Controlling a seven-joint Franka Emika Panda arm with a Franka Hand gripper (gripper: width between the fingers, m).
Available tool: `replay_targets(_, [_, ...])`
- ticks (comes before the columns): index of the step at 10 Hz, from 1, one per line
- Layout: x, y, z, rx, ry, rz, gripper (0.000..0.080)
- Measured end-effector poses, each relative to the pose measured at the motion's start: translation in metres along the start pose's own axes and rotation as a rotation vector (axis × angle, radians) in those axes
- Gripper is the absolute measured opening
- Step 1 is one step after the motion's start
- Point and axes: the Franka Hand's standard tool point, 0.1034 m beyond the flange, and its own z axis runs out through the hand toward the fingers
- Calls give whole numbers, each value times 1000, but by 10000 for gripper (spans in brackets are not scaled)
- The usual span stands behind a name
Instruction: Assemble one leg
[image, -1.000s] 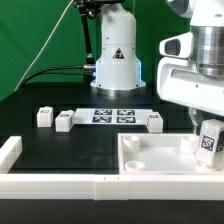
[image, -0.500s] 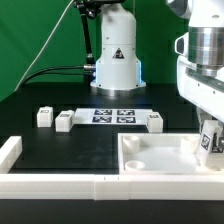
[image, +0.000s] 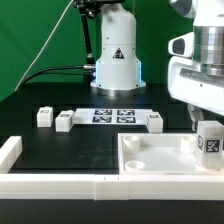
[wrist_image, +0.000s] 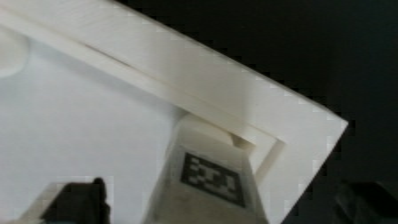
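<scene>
My gripper (image: 207, 135) is open above a leg (image: 210, 142), a small white block with a black-and-white tag, which stands upright on the near right corner of the big white square panel (image: 150, 160). In the wrist view the leg (wrist_image: 222, 175) points its end at a corner of the panel (wrist_image: 107, 110), and a dark finger (wrist_image: 80, 200) shows on each side of it. Three more legs stand on the black table: two at the exterior view's left (image: 44, 117) (image: 64, 121) and one at the middle (image: 154, 122).
The marker board (image: 110, 116) lies on the table in front of the arm's white base (image: 116, 62). A white rail (image: 55, 184) runs along the near edge, with a raised end at the exterior view's left (image: 9, 152).
My gripper with the leg moved slightly to the exterior view's right, and has now let go of it and is still above the panel's corner.
</scene>
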Motion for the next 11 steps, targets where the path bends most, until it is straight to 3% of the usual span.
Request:
replay_targets(8, [4,1,-3,-7,10,-814,649])
replay_targets(11, [5,2,-2,-8,9,-877,623])
